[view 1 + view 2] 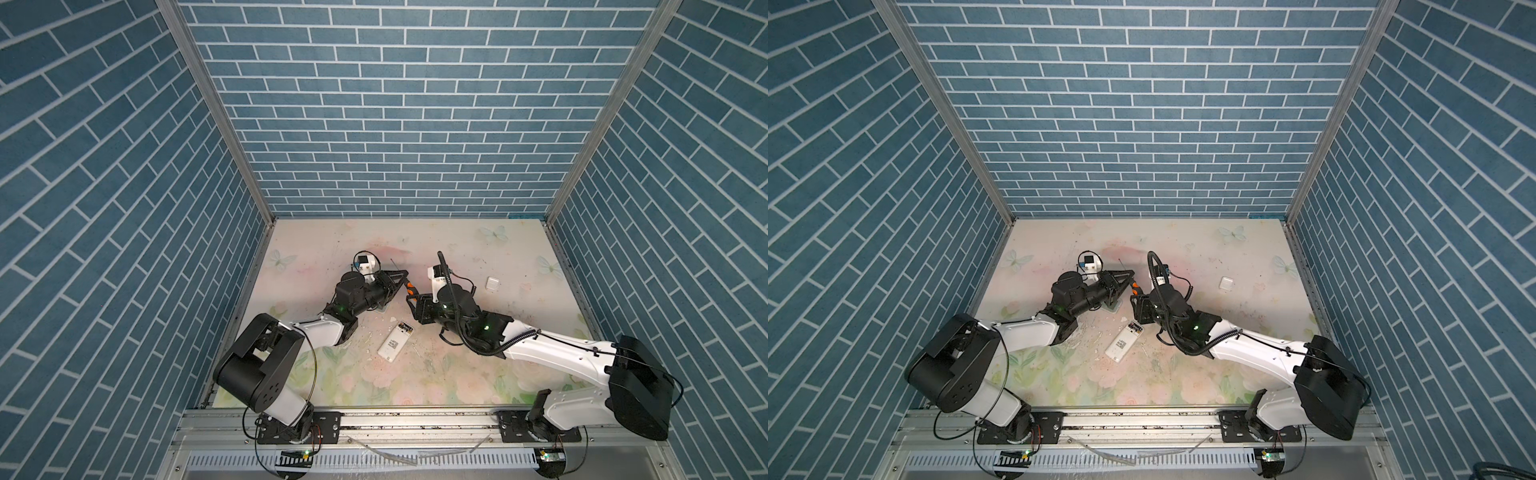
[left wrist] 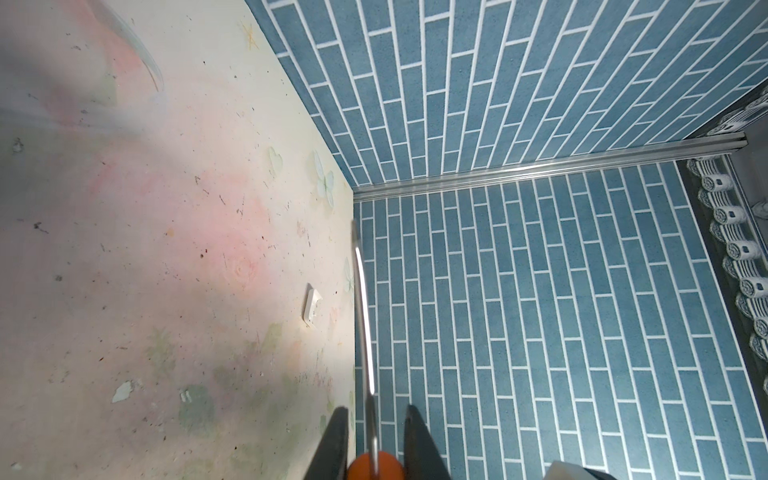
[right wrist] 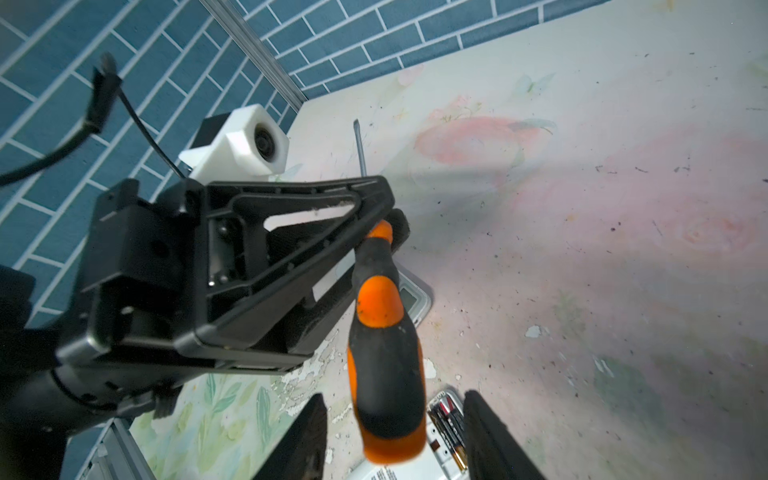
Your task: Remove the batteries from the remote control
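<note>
The white remote control (image 1: 394, 343) (image 1: 1122, 343) lies back-up on the table between the arms, its compartment open at the far end. Dark batteries (image 3: 446, 422) with coppery bands sit side by side in it, also visible as batteries (image 1: 406, 328) in a top view. My left gripper (image 3: 384, 210) (image 2: 376, 411) is shut on the neck of an orange-and-black screwdriver (image 3: 382, 332) (image 1: 410, 287), whose shaft (image 2: 363, 311) points away. My right gripper (image 3: 392, 399) (image 1: 414, 302) is open; the handle's butt hangs between its fingers without touching either.
A small white square cover (image 1: 492, 283) (image 1: 1226, 284) (image 2: 311, 305) lies far right on the table. A second white device with a small screen (image 3: 411, 299) lies under the left gripper. Blue brick walls close in three sides. White paint flakes litter the table near the remote.
</note>
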`<state>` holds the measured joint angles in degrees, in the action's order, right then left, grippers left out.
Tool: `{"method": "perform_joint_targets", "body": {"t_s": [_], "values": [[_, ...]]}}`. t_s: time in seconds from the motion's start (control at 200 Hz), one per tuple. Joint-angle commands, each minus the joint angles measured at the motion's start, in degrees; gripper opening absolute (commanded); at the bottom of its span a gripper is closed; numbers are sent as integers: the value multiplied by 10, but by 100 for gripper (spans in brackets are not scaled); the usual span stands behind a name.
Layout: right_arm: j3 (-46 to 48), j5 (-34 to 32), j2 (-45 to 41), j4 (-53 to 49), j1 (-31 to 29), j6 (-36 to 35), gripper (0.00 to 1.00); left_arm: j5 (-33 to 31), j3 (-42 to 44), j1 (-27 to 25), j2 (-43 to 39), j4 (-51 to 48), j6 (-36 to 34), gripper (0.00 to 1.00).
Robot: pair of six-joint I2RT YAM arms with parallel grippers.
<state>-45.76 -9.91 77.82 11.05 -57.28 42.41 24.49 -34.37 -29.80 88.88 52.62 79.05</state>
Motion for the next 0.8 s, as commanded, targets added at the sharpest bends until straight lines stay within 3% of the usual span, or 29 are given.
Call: {"method": "perform_joint_targets", "body": {"t_s": [0.0,0.43,0.79], "values": [[17,-15,6,104,-2,21,52,-5,-12,3,-13,14,3,0],[-34,-25,51,89,1,14,46,-5,-5,3,-26,24,11,0],[10,-56,80,260,1,30,43,-5,5,3,-23,47,25,0]]}}
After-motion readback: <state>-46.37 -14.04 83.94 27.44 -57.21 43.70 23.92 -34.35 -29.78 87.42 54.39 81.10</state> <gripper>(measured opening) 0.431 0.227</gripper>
